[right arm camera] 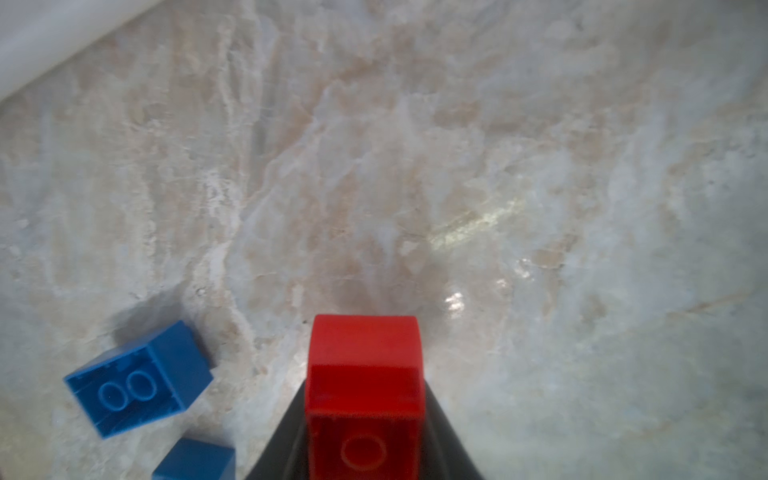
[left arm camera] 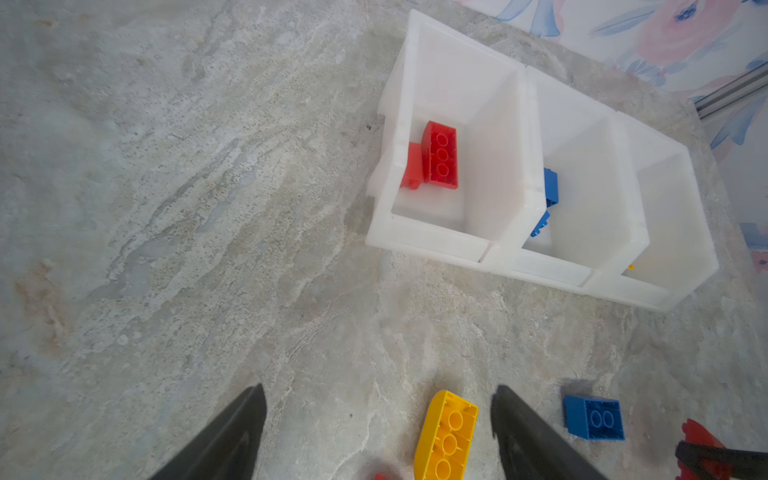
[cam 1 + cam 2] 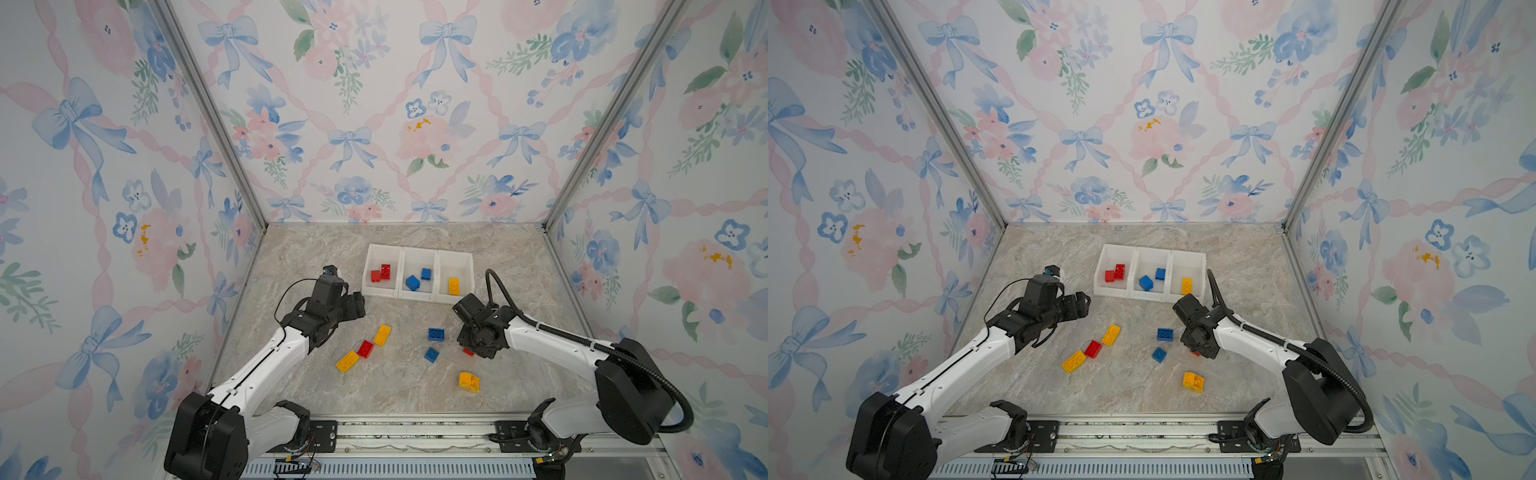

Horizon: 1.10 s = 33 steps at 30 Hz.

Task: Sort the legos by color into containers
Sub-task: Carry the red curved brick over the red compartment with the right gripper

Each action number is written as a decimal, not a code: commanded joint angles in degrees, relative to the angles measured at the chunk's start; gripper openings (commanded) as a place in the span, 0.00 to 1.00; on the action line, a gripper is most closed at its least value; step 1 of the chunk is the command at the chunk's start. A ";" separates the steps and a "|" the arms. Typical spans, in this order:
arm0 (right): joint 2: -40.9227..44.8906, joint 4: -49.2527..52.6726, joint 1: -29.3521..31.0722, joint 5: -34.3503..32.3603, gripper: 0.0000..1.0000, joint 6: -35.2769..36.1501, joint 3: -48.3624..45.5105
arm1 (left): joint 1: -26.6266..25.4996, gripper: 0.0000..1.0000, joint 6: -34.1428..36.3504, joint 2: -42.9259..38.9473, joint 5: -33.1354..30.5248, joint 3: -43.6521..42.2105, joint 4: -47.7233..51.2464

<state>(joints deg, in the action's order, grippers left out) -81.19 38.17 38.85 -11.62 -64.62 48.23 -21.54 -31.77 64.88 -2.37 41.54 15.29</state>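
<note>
The right gripper (image 1: 365, 419) is clamped on a red brick (image 1: 365, 353) close to the table (image 1: 498, 166), near a blue brick (image 1: 139, 378). The left gripper (image 2: 379, 399) has its jaws apart above the table, with nothing between them. The containers (image 3: 419, 249) stand at the rear, holding red, blue and yellow bricks in separate bins.

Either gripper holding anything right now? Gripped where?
Right gripper is shut on a red brick, pinched across its two opposite side walls, hollow underside toward the wrist camera. Left gripper is open and empty.
</note>
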 commanded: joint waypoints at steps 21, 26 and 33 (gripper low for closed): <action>-16.46 -5.67 5.79 3.51 0.27 22.94 30.94 | 2.11 0.90 -2.06 -5.71 3.89 -8.19 -3.05; -22.47 -7.21 5.80 4.64 0.27 26.11 37.36 | 2.23 0.91 -1.87 -6.48 3.90 -8.82 -3.16; -29.72 -8.84 5.68 6.64 0.27 28.48 45.57 | 2.38 0.91 -2.40 -7.30 4.15 -9.22 -3.12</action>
<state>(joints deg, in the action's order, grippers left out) -108.88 30.55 44.03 -6.04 -38.44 90.67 -19.55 -33.32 58.83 1.19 32.99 12.69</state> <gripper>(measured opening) 0.339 0.910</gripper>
